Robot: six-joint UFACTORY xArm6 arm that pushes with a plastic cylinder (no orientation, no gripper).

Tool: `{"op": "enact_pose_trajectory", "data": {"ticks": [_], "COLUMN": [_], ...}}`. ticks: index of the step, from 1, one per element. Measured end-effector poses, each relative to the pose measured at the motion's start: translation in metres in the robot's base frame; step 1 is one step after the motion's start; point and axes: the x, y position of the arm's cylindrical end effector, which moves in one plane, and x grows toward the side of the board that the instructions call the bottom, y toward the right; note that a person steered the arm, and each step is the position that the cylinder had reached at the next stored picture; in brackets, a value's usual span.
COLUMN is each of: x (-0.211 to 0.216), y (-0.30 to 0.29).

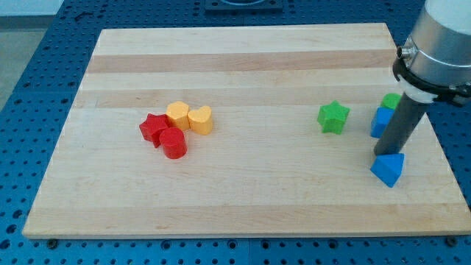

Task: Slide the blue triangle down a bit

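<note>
The blue triangle (388,168) lies near the view's right edge, low on the wooden board (243,88). My tip (385,154) stands right at the triangle's upper edge, touching or nearly touching it. The dark rod rises from there toward the view's upper right. Behind the rod sit a blue block (380,122) and a green block (391,101), both partly hidden by it.
A green star (333,117) lies left of the rod. At the view's left-centre is a cluster: a red star (154,129), a red cylinder (174,143), a yellow hexagon (177,113) and a yellow heart (200,119). The board's right edge is close to the triangle.
</note>
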Motion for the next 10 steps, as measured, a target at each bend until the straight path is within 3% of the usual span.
{"op": "enact_pose_trajectory", "data": {"ticks": [2, 3, 5, 7, 10], "x": [0.018, 0.004, 0.004, 0.023, 0.045], "y": [0.000, -0.004, -0.065, -0.014, 0.007]}}
